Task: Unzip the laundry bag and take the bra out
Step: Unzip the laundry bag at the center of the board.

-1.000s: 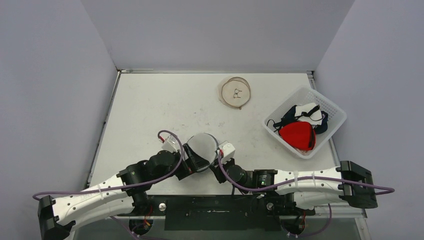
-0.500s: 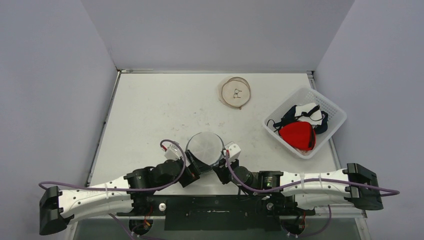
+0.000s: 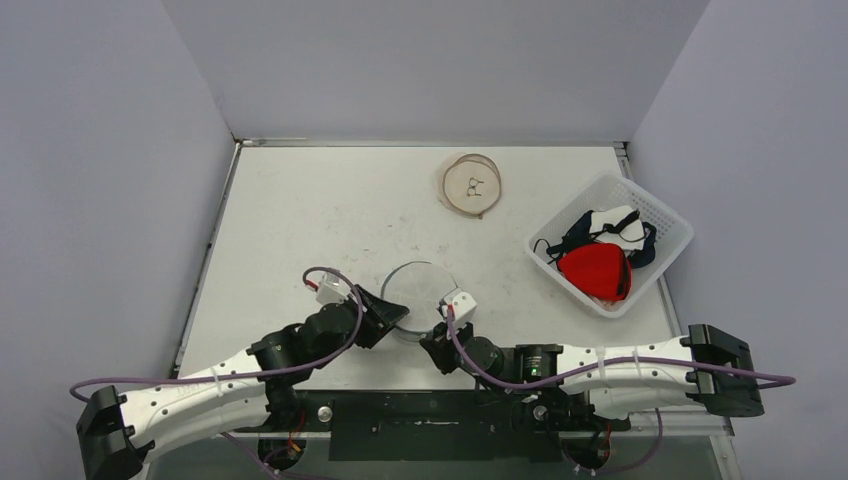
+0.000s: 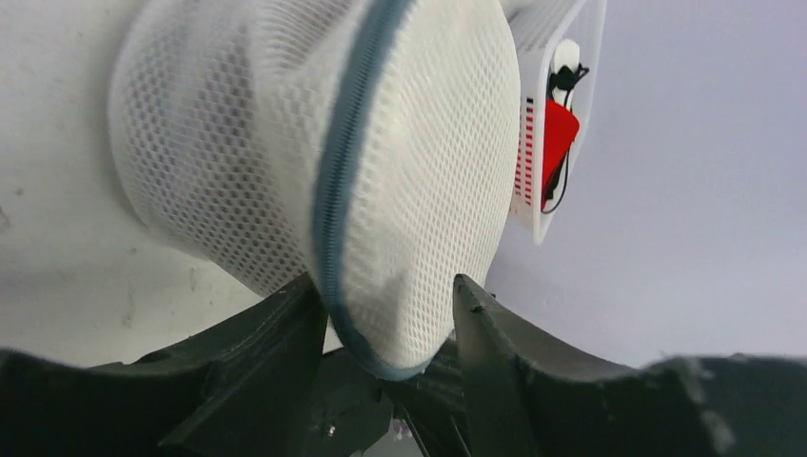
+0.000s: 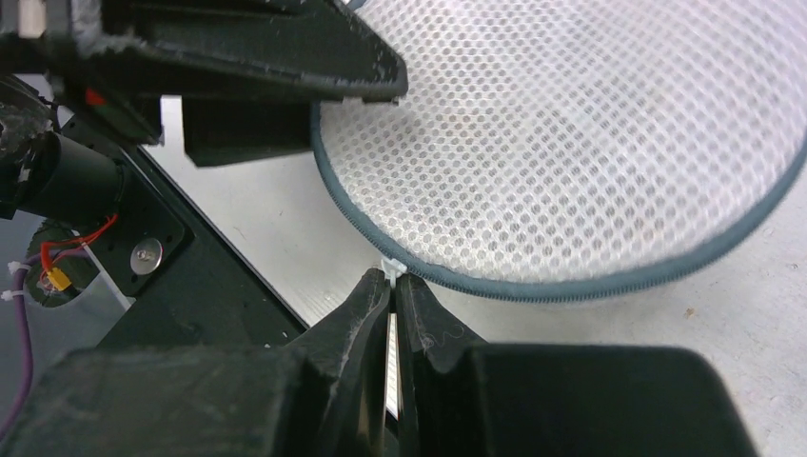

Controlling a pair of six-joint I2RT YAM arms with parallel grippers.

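While between left claw and right claw, laundry bag tilted

Laundry bag sits front and centre on the table. Left gripper is at its left edge, the rim between its fingers. Right gripper is just in front, pinching the zip pull at the near rim. Far right is the basket, with garments inside. Well behind the bag lies a round pouch.
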